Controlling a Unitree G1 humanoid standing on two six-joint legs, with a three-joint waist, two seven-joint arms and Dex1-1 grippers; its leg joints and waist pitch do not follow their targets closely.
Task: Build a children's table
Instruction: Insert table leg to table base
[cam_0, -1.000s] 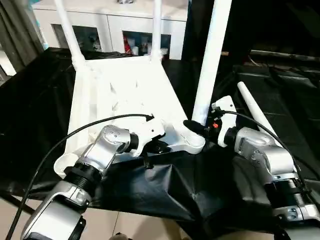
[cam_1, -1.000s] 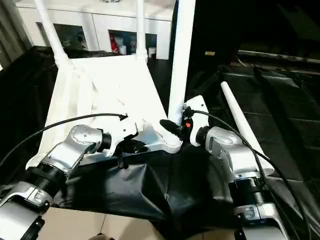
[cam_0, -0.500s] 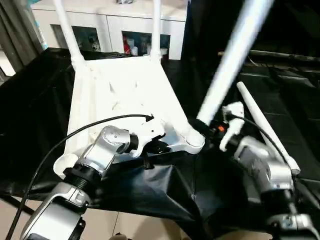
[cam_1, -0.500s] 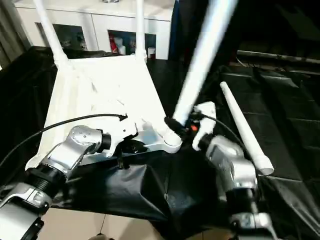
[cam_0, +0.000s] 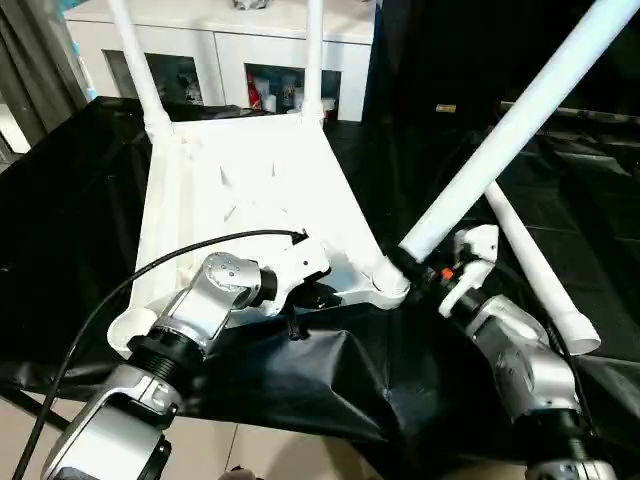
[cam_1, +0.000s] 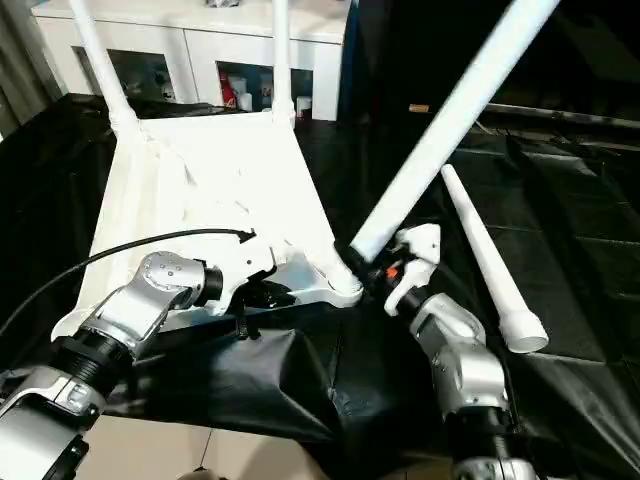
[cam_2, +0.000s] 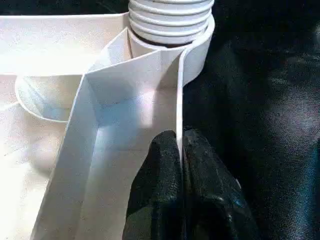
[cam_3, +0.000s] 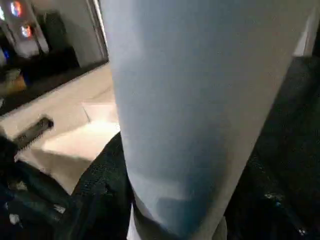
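The children's table's white tabletop (cam_0: 250, 180) lies underside up on black cloth, with two legs (cam_0: 135, 60) (cam_0: 314, 55) standing in its far corners. My left gripper (cam_0: 318, 293) is shut on the near rim (cam_2: 178, 100) beside the near right corner socket (cam_0: 385, 285). My right gripper (cam_0: 420, 272) is shut on the low end of a third leg (cam_0: 500, 135). That leg leans steeply up and to the right, its ribbed end (cam_2: 170, 20) at the socket. A fourth leg (cam_0: 535, 270) lies loose on the cloth to the right.
A white cabinet (cam_0: 220, 50) stands behind the table. Black cloth (cam_0: 330, 380) hangs over the near edge. A black cable (cam_0: 150, 265) arcs from my left wrist across the tabletop. The near left socket (cam_0: 130, 328) holds nothing.
The leg in my right gripper has tipped from upright to leaning far right, and my right forearm has swung with it. My left gripper has kept its grip and place.
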